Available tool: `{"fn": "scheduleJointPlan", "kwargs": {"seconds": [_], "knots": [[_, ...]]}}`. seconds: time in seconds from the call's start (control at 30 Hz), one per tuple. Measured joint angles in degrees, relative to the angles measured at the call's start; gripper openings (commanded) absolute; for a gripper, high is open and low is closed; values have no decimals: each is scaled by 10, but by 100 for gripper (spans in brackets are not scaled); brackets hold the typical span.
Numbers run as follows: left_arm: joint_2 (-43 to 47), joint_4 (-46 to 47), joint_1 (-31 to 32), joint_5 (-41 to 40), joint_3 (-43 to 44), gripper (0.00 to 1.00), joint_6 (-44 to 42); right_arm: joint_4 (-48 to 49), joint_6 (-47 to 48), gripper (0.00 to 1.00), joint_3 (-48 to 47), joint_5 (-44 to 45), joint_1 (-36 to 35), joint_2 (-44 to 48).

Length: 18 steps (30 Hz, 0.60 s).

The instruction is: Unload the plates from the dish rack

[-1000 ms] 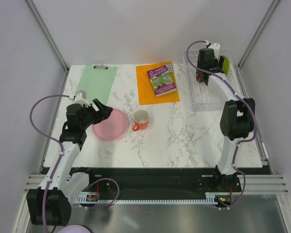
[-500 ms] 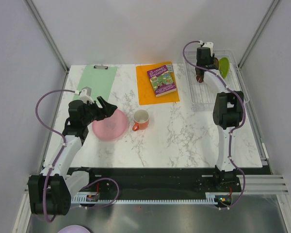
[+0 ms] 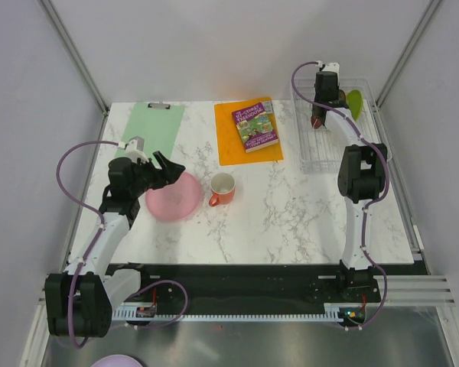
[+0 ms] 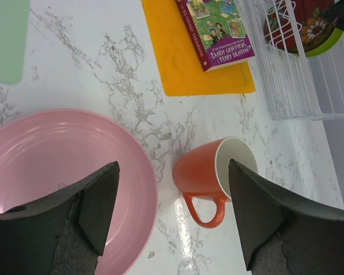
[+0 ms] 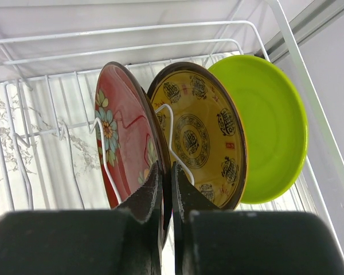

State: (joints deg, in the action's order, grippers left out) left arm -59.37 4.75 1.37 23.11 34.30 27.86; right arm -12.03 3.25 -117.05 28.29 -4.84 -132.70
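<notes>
Dish rack: far right corner of counter, three plates upright inside.
Plates in rack: dark red plate, brown-and-yellow plate, lime green plate, on edge, side by side in that order.
Pink plate: flat on counter, left side, just beside orange mug.
Right tool: closed on dark red plate's rim, one finger on each face.
Left tool: wide open, empty, above pink plate's mug-side edge.
Elsewhere: book on orange mat; green clipboard at far edge.
</notes>
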Motion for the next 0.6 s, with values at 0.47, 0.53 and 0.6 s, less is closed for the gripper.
{"fn": "scheduleJointPlan", "kwargs": {"seconds": [0.47, 0.53, 0.6], "knots": [[0, 2, 0, 0, -6, 82, 0, 139, 72, 0, 115, 93, -38, 42], [1, 2, 0, 0, -6, 82, 0, 163, 95, 0, 143, 121, -48, 61], [2, 1, 0, 0, -6, 82, 0, 179, 116, 0, 163, 141, -56, 78]]}}
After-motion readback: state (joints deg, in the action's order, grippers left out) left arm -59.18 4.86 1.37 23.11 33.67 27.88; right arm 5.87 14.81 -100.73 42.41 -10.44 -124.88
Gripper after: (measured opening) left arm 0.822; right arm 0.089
